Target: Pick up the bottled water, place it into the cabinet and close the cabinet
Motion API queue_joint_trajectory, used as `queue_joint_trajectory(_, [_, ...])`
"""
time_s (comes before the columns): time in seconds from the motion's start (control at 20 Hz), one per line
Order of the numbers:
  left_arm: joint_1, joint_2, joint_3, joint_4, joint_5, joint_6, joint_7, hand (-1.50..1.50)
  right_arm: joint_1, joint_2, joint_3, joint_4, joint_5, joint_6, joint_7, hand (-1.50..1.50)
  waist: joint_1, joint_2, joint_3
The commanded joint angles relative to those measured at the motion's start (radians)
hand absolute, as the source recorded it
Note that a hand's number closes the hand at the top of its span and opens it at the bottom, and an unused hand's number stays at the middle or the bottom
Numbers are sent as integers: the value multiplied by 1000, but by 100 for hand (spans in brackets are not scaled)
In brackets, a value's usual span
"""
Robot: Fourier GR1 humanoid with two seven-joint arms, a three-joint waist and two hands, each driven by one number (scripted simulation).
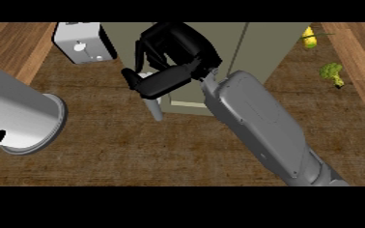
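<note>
While black fingers [167, 79] of right hand [178, 53] are at pale bar door handle [154, 110], door-closing step likely, at olive-grey cabinet [264, 48]; next: finish closing cabinet.

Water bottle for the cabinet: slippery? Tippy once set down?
A slim plastic water bottle is usually smooth, so probably slippery. The right robot hand is at the cabinet's door handle, not round the bottle. Narrow and round, it would likely tip or roll if set down askew in the beige cabinet.
</note>
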Motion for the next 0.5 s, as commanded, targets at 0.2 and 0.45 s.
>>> queue_joint_trajectory(0.2, [7,-14,-16,-37,-23,0,25,-150,-64,-53,-105,124,86,-110,-62,-150,-3,21,7])
queue_joint_trajectory(0.45, [-55,-11,-19,-21,5,7,65,-150,-79,-66,-116,140,82,-72,-61,-150,-16,23,8])
